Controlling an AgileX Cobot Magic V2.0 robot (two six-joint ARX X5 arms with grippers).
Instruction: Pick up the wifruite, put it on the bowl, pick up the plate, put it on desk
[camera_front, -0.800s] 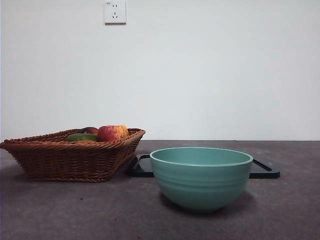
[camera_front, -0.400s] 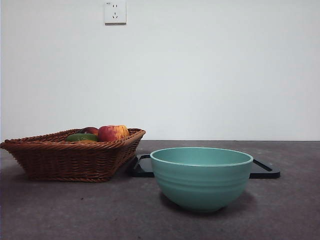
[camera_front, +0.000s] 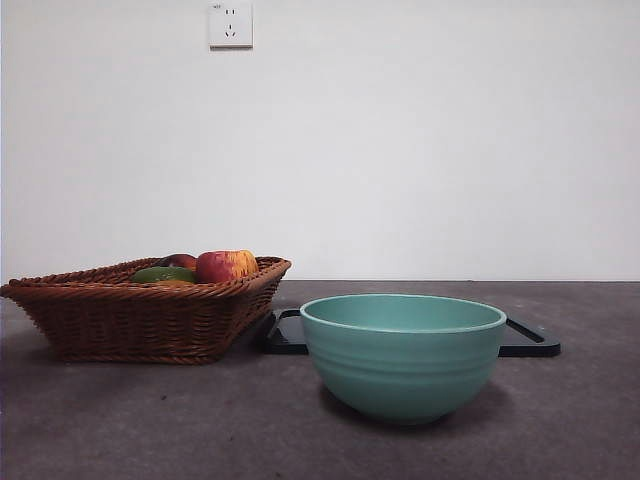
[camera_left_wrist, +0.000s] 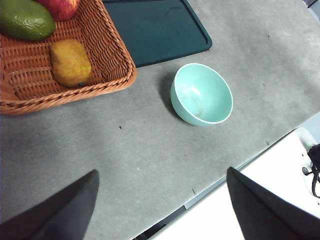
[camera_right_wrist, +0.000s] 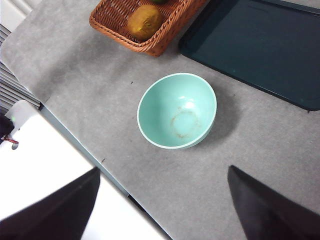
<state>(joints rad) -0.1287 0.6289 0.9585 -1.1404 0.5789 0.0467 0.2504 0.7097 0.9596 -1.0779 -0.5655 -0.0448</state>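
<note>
The wifruite (camera_left_wrist: 70, 62), small and brownish-orange, lies in the brown wicker basket (camera_left_wrist: 107, 47); it also shows in the right wrist view (camera_right_wrist: 144, 22). The teal-green bowl (camera_front: 403, 355) stands empty on the desk (camera_front: 200, 420), right of the basket, and shows in both wrist views (camera_left_wrist: 202, 94) (camera_right_wrist: 177, 111). My left gripper (camera_left_wrist: 162, 172) is open and empty, high above the desk. My right gripper (camera_right_wrist: 164, 170) is open and empty, also high above it. Neither arm shows in the front view.
The basket (camera_front: 140, 315) also holds a red-and-yellow apple (camera_front: 225, 266) and a green fruit (camera_left_wrist: 25, 20). A shiny black tray (camera_front: 525, 340) lies flat behind the bowl, beside the basket (camera_right_wrist: 260, 45). The desk's front edge (camera_right_wrist: 85, 150) runs near the bowl.
</note>
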